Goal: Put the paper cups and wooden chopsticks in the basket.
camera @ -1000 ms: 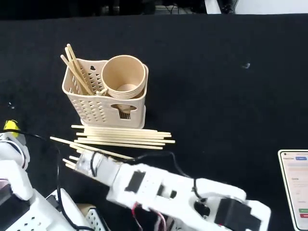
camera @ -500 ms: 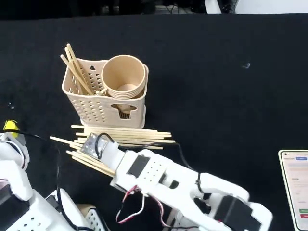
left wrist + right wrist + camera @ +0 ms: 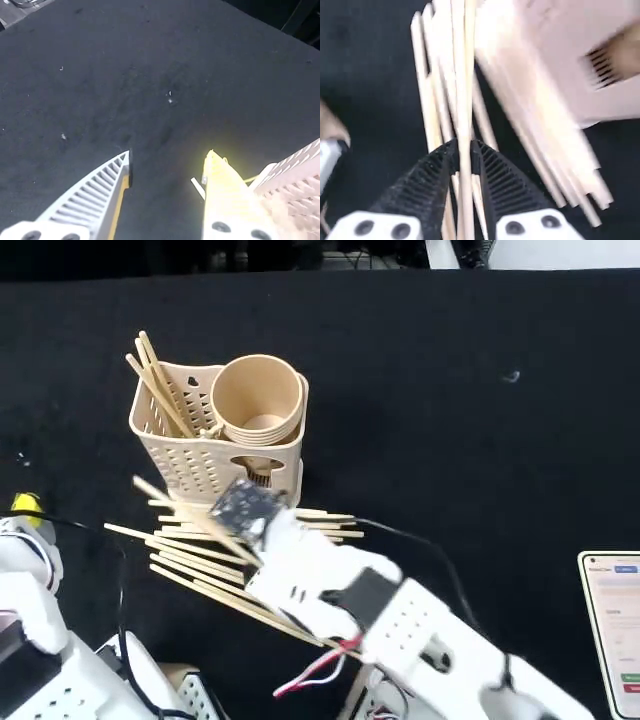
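Observation:
A beige perforated basket (image 3: 215, 455) holds stacked paper cups (image 3: 257, 398) and several wooden chopsticks (image 3: 158, 382) leaning in its left part. More loose chopsticks (image 3: 320, 522) lie on the black table in front of it, with another fan of them (image 3: 195, 575) lower left. My right gripper (image 3: 232, 523) hangs just in front of the basket, shut on two chopsticks (image 3: 462, 75) that pass between its fingers (image 3: 463, 145) and point toward the basket wall (image 3: 560, 60). My left gripper (image 3: 168, 155) stands open over bare table beside a basket corner (image 3: 300, 170).
A phone-like screen (image 3: 612, 630) lies at the table's right edge. The left arm (image 3: 25, 590) sits at the lower left corner. Black cloth stretches free to the right of the basket and behind it.
My right gripper has swung from the lower-left chopstick pile up toward the basket front, carrying two chopsticks that now stick out slanted. The left arm has stayed put.

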You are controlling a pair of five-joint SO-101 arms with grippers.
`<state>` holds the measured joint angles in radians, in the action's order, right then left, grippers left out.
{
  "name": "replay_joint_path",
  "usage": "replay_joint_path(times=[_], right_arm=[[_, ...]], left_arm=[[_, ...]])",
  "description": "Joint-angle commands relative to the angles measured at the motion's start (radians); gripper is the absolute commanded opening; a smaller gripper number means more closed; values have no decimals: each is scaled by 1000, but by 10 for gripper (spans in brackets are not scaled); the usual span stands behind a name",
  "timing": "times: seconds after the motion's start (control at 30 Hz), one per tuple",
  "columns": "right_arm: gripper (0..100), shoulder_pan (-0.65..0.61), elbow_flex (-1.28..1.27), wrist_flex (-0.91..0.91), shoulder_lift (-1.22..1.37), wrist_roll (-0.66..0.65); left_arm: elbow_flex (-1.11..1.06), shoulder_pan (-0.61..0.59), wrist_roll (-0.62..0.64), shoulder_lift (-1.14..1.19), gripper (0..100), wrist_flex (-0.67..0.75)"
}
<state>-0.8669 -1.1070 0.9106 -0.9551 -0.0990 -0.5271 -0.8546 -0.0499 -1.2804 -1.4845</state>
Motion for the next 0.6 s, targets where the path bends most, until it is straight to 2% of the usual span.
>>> replay_joint_path(times=[0.0, 0.1, 0.23, 0.57], right_arm=[[10, 32, 21, 0, -183, -57], [10, 31, 45, -29, -291, -83], [10, 32, 113, -84, -364, -83], [10, 31, 334, -270, -288, -72]], left_arm=[[-51, -7, -69, 5, 242, 6], [-156, -7, -107, 0, 242, 44], [-340, -7, -141, 3, 242, 166], [-690, 19, -132, -3, 242, 446]])
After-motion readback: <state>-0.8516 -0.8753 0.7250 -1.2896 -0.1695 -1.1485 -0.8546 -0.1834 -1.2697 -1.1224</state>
